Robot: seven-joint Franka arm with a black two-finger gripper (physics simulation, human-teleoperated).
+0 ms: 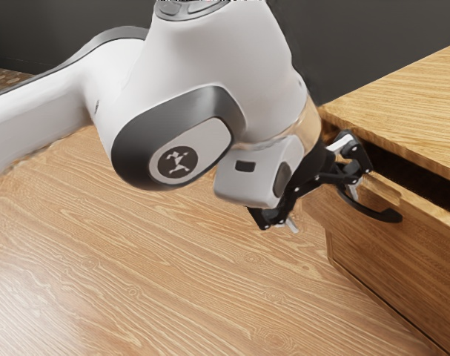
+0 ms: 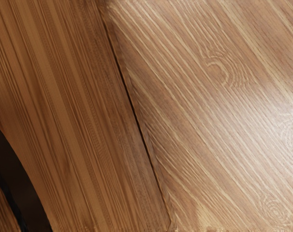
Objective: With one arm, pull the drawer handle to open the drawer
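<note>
The wooden drawer (image 1: 388,256) sits in the cabinet (image 1: 410,111) at the exterior view's right, its front standing out from the cabinet body with a dark gap under the top. A black curved handle (image 1: 379,212) is fixed on the drawer front. My gripper (image 1: 321,209) is right at the handle's near end, open, fingers spread wide. One finger (image 1: 351,159) touches the handle's end; the other finger (image 1: 273,217) hangs over the table. In the wrist view the drawer front (image 2: 64,121) is close under my hand, with the dark handle (image 2: 16,193) at the edge.
The wooden table (image 1: 136,282) stretches toward the exterior view's left and front, and in the wrist view the table (image 2: 223,121) lies beside the drawer front. My white arm (image 1: 180,96) covers the upper middle. A dark wall stands behind the cabinet.
</note>
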